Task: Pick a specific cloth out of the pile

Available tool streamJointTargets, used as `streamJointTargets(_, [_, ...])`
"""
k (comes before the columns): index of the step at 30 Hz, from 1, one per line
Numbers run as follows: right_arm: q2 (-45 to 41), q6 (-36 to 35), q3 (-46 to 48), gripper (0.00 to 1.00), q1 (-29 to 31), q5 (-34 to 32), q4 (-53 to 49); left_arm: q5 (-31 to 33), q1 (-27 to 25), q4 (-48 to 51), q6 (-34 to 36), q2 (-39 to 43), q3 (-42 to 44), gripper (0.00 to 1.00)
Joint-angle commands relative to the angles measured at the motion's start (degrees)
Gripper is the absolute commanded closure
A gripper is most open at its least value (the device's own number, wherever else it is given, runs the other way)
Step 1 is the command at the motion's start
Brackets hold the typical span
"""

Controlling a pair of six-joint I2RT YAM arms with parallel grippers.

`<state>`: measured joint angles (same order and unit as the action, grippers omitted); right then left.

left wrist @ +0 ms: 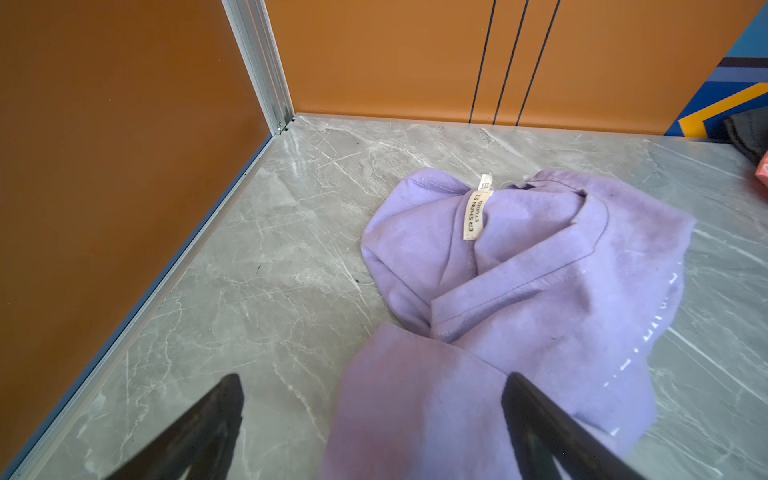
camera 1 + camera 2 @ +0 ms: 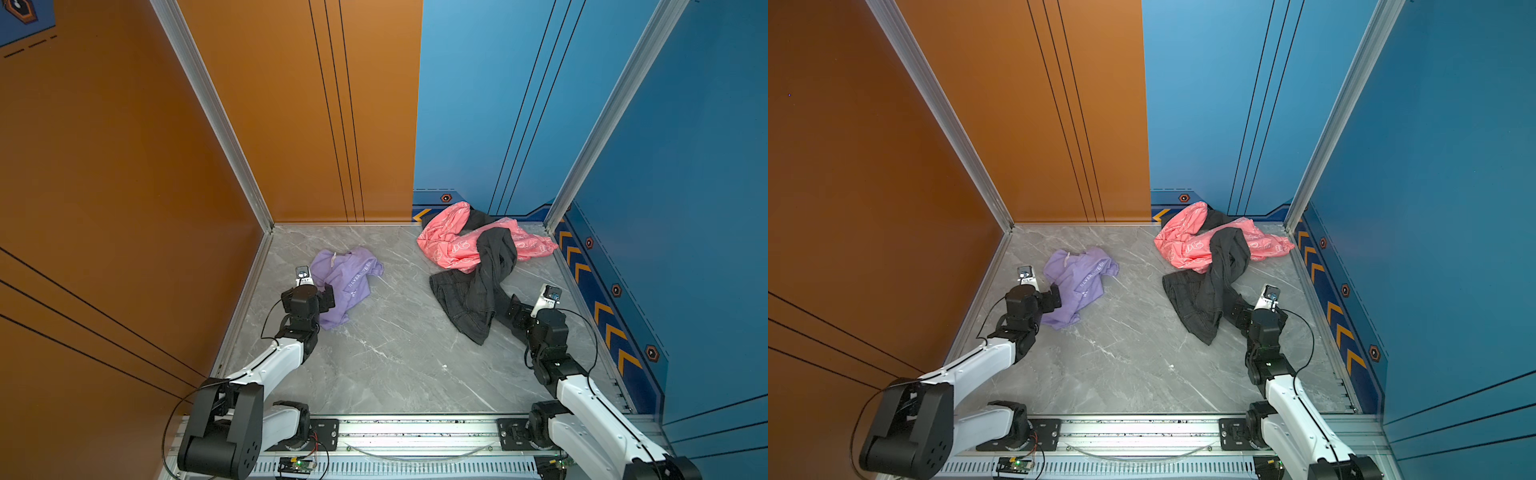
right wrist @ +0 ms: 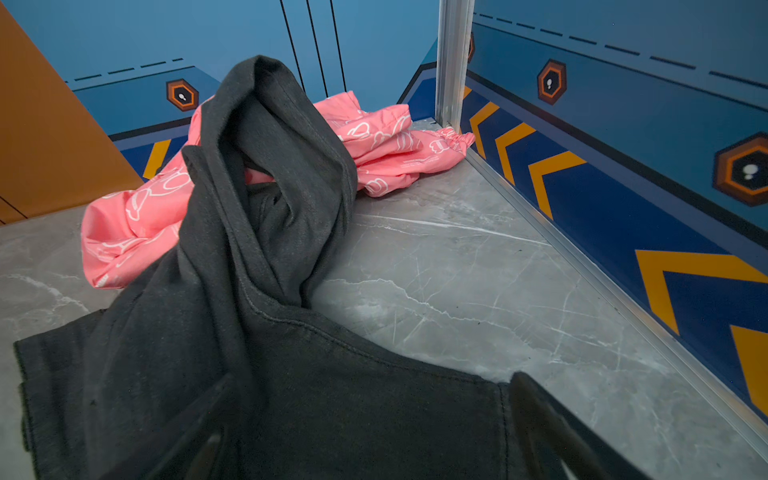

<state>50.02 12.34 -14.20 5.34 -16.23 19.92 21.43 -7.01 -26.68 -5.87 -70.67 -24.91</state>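
The cloth (image 1: 519,270), lavender: its near edge sits between your left end effector's (image 1: 374,380) wide-spread fingers, ungripped, on the desk's (image 2: 395,353) left side, well apart from the pile (image 2: 478,253). Neck label (image 1: 473,212) reads "ER SHAN SI STUDIO". White print begins "NEVER"; the rest is unreadable. Your right end effector (image 3: 370,382), equally wide, hangs low over the pile's dark grey garment (image 3: 249,249).

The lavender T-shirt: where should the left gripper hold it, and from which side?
Probably the bunched end of the lavender T-shirt nearest the robot, taken from above by the left gripper: that thick fold lies between its open jaws, so closing should pinch several layers.
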Motion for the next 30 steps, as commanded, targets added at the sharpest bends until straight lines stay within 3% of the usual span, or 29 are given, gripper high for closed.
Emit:
streamJointTargets(1, [5.51, -4.16, 1.25, 0.00, -1.24, 2.33, 10.79, 2.07, 0.50, -8.78, 3.44, -2.48, 2.02, 0.02])
streamJointTargets(14, [27.77, -8.34, -1.14, 0.00, -5.08, 11.42, 32.59, -2.01, 1.03, -27.00, 7.47, -14.53, 5.43, 0.02])
streamJointTargets(19, [40.15, -7.60, 0.16, 0.00, -5.87, 14.59, 49.06, -4.85, 1.03, -33.84, 8.65, -19.17, 6.76, 0.02])
streamJointTargets(21, [36.95, -7.56, -0.93, 0.00, -5.93, 12.88, 41.50, -5.47, 0.94, -35.06, 9.34, -19.42, 7.26, 0.02])
streamJointTargets(24, [39.20, -7.19, -0.53, 0.00, -5.96, 13.09, 45.88, -5.81, 0.93, -35.09, 9.35, -19.47, 7.16, 0.02])
streamJointTargets(30, [38.27, -7.67, -6.80, 0.00, -5.91, 13.83, 32.37, -0.31, 0.96, -32.97, 7.58, -19.74, 5.83, 0.02])
